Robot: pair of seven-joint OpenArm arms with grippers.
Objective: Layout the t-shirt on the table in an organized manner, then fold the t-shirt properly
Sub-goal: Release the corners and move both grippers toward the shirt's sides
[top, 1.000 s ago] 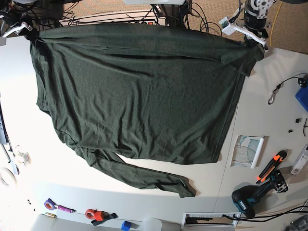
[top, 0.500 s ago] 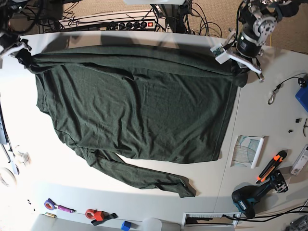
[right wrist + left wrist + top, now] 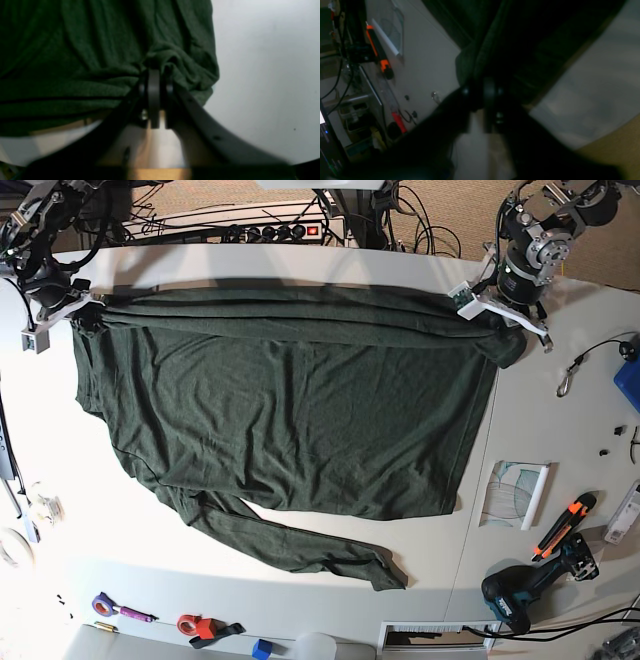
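Along the table's far edge, the left gripper and right gripper each pinch a t-shirt corner, apparently to stretch it flat for folding.

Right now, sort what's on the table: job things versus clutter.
Job: shirt; left gripper and right gripper, both shut on it.

Lying about: drill, orange knife, carabiner, booklet, red tape, blue block.

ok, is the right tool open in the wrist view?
No, the right tool is shut on a bunched fold of the green t-shirt.
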